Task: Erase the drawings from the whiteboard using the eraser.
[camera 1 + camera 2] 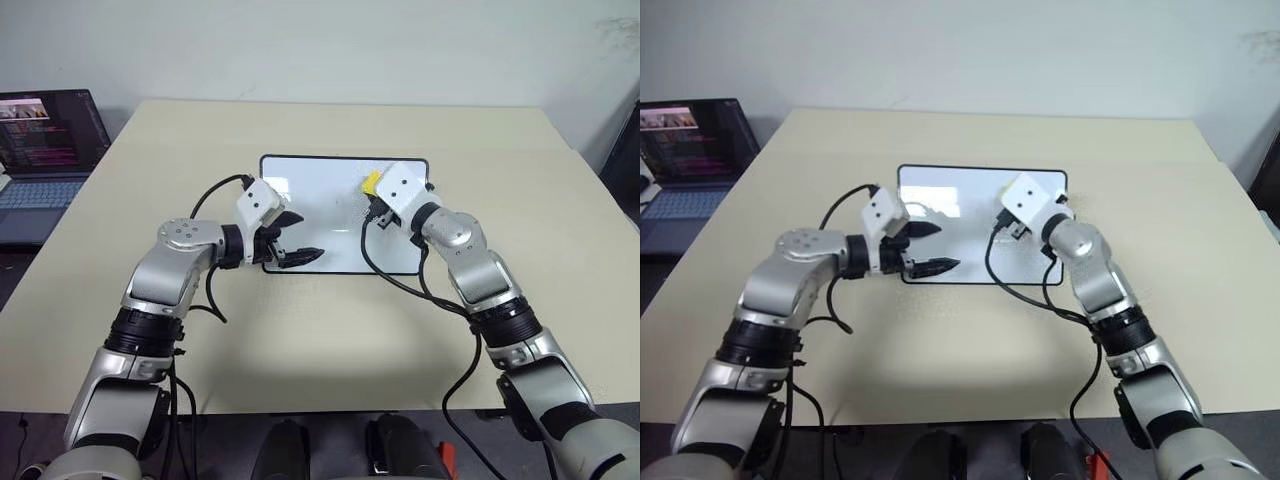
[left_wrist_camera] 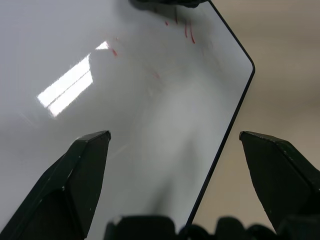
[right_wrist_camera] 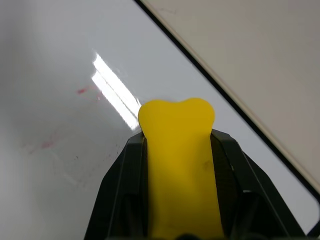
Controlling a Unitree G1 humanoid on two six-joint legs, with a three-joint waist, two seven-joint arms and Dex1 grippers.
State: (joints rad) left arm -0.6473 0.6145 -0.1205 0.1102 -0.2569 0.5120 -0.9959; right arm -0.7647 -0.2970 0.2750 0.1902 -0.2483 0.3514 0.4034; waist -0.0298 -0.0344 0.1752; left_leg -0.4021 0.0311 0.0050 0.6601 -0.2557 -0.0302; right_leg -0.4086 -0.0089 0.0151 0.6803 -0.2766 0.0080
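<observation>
two jobs are split between the arms, judging by how things are held. the right gripper (image 3: 175, 150) is clenched on the eraser (image 3: 177, 150), its yellow end poking out past the black fingers so the block, not the fingers, would meet the surface. the whiteboard (image 1: 310, 170) lies flat on the table (image 1: 150, 180) under and ahead of that eraser, which hovers over the board's right part, close to the far right corner.

the drawings (image 2: 189, 31) are mostly worn to faint red: a few short strokes near one corner in the left wrist view, and pale smudges (image 3: 85, 91) just off to one side of the eraser tip. so some wiping is left, i judge.

the left gripper (image 1: 293, 238) hangs spread wide at the board's near left edge, one finger over the white and one over the table, grasping nothing; it looks placed to steady the board.

the right forearm reaches forward and inward with the wrist roughly level; the left bends inward, tilted slightly down.
</observation>
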